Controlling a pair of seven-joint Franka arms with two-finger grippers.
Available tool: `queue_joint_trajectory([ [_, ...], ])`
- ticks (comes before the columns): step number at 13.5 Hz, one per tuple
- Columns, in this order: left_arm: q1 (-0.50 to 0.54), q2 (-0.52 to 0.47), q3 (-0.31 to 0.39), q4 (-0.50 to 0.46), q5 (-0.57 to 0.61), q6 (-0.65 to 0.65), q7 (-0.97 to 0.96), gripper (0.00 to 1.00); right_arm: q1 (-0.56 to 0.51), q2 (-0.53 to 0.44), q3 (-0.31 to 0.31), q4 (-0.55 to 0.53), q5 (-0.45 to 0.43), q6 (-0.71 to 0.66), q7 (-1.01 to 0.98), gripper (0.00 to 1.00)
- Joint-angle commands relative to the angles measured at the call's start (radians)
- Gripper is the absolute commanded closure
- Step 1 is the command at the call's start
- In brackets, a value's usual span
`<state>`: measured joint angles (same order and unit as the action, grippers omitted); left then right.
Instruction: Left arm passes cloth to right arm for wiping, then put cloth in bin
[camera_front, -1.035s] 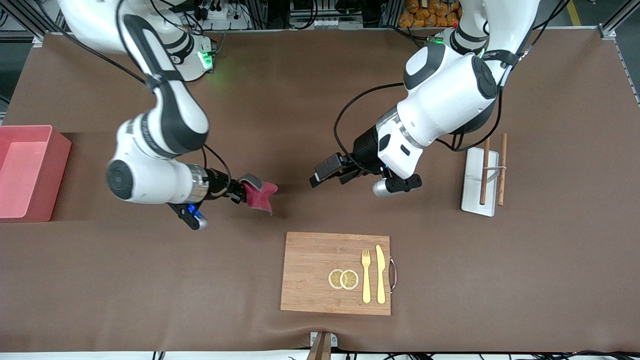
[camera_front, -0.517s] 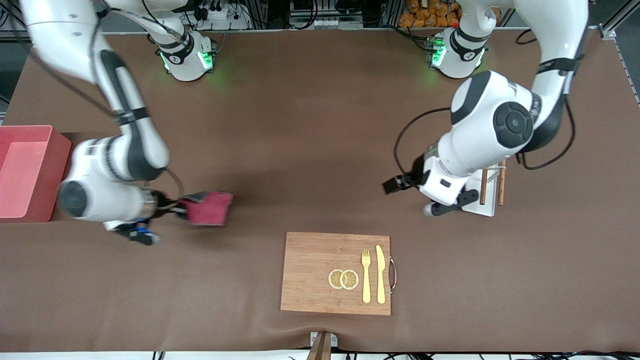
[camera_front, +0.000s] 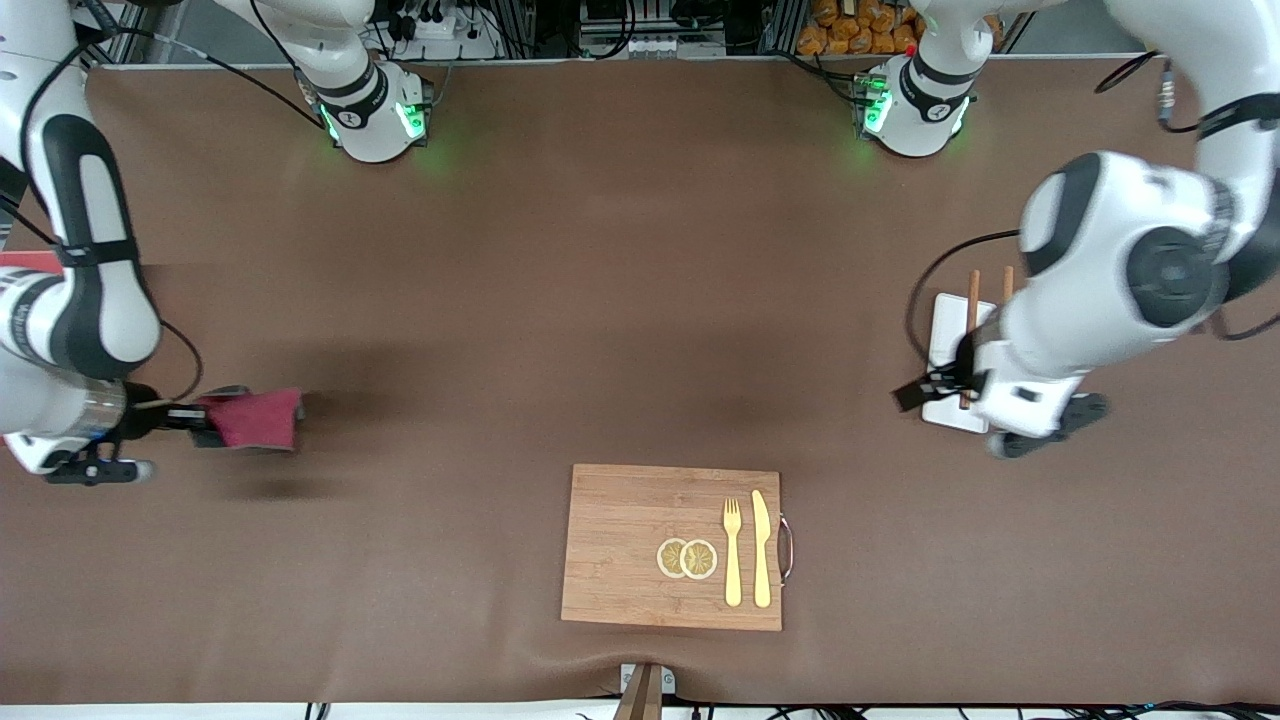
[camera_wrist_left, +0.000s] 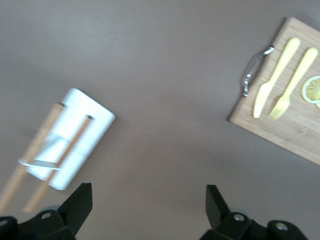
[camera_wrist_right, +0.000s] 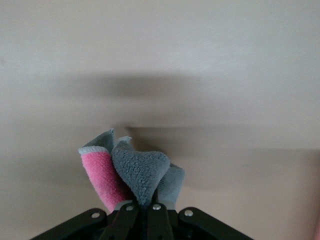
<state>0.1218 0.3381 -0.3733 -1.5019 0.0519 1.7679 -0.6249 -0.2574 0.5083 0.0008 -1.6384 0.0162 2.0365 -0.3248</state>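
Observation:
My right gripper (camera_front: 200, 420) is shut on the cloth (camera_front: 255, 420), which hangs pink and grey from its fingers over the bare table toward the right arm's end. In the right wrist view the cloth (camera_wrist_right: 135, 175) bunches out of the shut right gripper (camera_wrist_right: 148, 207). Only a red sliver of the bin (camera_front: 25, 262) shows past the right arm, at the table's end. My left gripper (camera_front: 925, 388) stands open with nothing in it, over the table beside the white tray. The left wrist view shows the left gripper (camera_wrist_left: 148, 200) with wide-spread fingers above brown table.
A wooden cutting board (camera_front: 670, 545) with a fork, a knife and two lemon slices lies near the front camera. A white tray (camera_front: 950, 330) with two chopsticks sits toward the left arm's end; the tray (camera_wrist_left: 70, 145) and board (camera_wrist_left: 285, 110) also show in the left wrist view.
The right arm has swung the cloth from the table's middle toward its own end, near the bin. The left arm has drawn back to the tray, still open.

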Motion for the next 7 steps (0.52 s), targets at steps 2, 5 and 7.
queue_joint_trajectory([
  [2,0.093,-0.089,-0.009,-0.001,0.019,-0.054,0.175,0.00,-0.025,-0.022,0.025,0.038,-0.071,-0.024,-0.030,1.00],
  [5,0.140,-0.146,-0.007,-0.001,0.019,-0.110,0.301,0.00,0.036,-0.016,0.033,0.000,-0.039,-0.053,0.099,1.00],
  [7,0.142,-0.174,-0.003,-0.004,0.020,-0.142,0.312,0.00,0.117,-0.011,0.031,-0.023,0.040,-0.045,0.212,1.00],
])
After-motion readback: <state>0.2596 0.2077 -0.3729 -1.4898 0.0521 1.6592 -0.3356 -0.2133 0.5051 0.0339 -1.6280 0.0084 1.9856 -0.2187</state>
